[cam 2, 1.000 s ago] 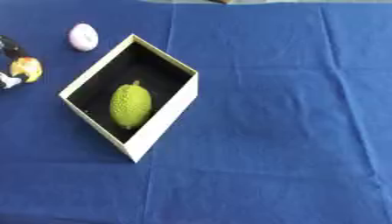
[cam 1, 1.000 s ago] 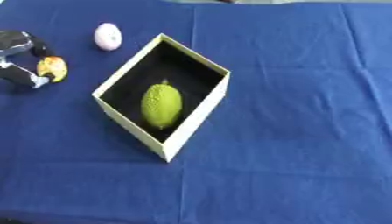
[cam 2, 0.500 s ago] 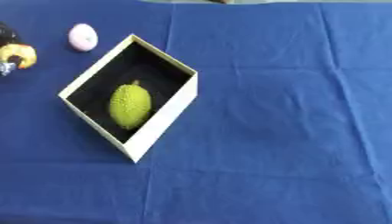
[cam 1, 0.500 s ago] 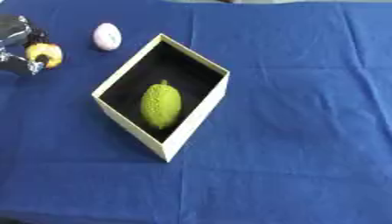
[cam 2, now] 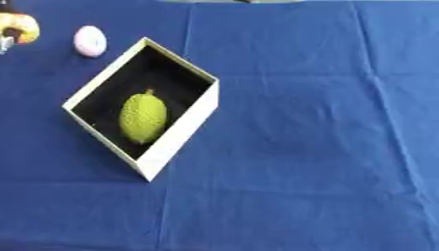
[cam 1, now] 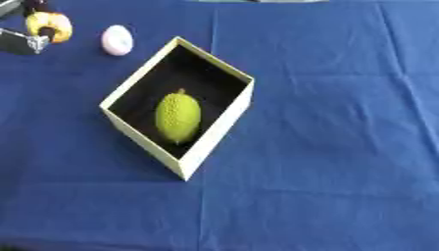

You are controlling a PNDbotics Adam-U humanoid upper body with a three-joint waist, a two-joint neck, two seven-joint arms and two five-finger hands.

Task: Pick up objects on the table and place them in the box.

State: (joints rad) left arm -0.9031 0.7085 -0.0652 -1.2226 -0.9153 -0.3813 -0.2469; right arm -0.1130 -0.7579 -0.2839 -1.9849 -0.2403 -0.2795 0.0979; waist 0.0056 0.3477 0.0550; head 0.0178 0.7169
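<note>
A cream box [cam 1: 219,131] with a black inside stands askew on the blue cloth, left of the middle. A green bumpy fruit [cam 1: 178,116] lies inside it. A small pinkish-white egg shape [cam 1: 117,40] rests on the cloth beyond the box's far-left side. At the far left corner my left hand [cam 1: 20,41] shows only in part, its dark fingers curled round a yellow rounded object [cam 1: 49,24] that it holds above the cloth. My right hand shows in neither view.
The blue tablecloth [cam 1: 343,147] covers the whole table, with wide bare cloth right of the box and in front of it. The table's far edge runs along the top of the views.
My left hand has carried the yellow object up the picture, toward the far left corner. The box, the green fruit and the egg shape stay where they were.
</note>
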